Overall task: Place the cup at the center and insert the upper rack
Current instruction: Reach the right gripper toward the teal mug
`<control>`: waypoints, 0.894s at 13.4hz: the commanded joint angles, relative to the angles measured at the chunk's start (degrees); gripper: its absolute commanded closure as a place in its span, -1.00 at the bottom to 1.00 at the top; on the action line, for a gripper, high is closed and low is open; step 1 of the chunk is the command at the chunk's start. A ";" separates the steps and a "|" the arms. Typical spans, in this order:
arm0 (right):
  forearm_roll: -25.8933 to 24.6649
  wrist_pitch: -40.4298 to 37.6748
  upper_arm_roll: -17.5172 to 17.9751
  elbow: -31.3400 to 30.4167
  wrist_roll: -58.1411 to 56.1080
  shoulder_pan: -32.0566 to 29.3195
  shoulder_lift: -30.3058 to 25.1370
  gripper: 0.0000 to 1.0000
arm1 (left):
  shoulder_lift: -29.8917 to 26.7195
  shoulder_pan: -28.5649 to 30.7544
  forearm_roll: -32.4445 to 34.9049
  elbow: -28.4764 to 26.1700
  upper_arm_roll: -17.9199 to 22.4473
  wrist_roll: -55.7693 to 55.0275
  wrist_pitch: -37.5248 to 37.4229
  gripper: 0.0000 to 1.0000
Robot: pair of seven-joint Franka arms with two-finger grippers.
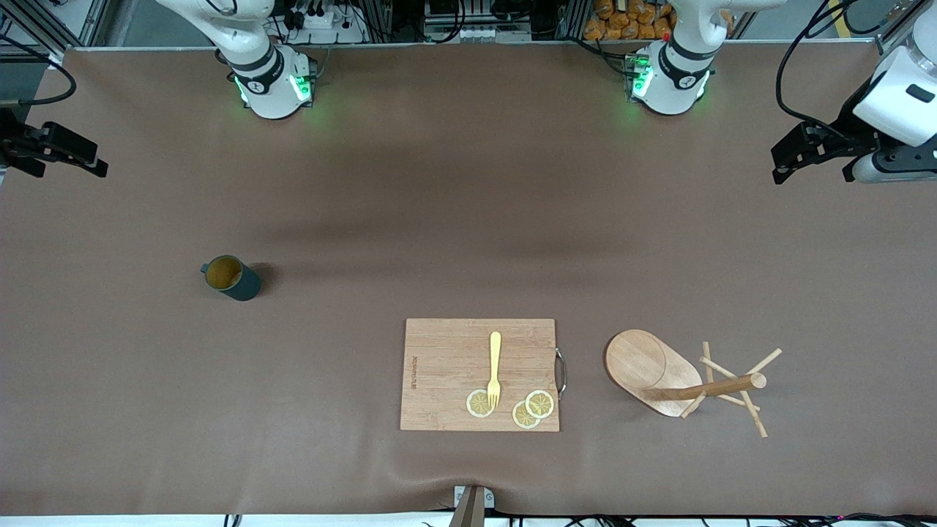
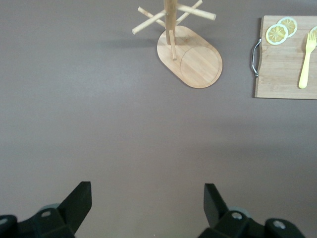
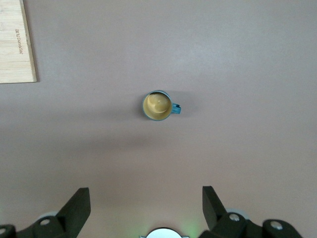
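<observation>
We see the cup upright on the tabletop, toward the right arm's end from the cutting board; the upper rack stands beside that board. The left claw and right claw both wait spread wide, empty.

cup upright, upper rack standing

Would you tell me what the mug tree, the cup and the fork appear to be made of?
Mug tree: light unpainted wood, grain visible on its oval base. Cup: probably glazed ceramic, dark teal outside, mustard inside; plastic is possible. Fork: pale yellow, matte, probably plastic or bamboo.
</observation>
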 commanded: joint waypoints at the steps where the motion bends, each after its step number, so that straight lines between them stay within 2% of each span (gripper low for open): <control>1: 0.22 -0.04 -0.85 -0.06 1.47 1.51 -0.35 -1.00 | 0.35 0.38 -1.53 1.39 -0.04 0.69 -1.29 -1.00; 6: 0.13 0.40 -0.94 -0.85 3.56 1.78 0.17 -1.00 | 0.44 0.47 -1.97 1.66 0.05 0.78 -1.20 -1.00; 9: 0.74 5.12 -0.85 -3.30 15.76 3.09 1.84 -1.00 | 1.14 3.26 -4.78 1.57 0.05 0.78 -1.11 -1.00; 12: 2.32 10.92 -0.59 -3.57 27.88 4.32 7.80 -1.00 | 1.58 3.28 -4.88 1.31 -0.30 0.52 -1.20 -1.00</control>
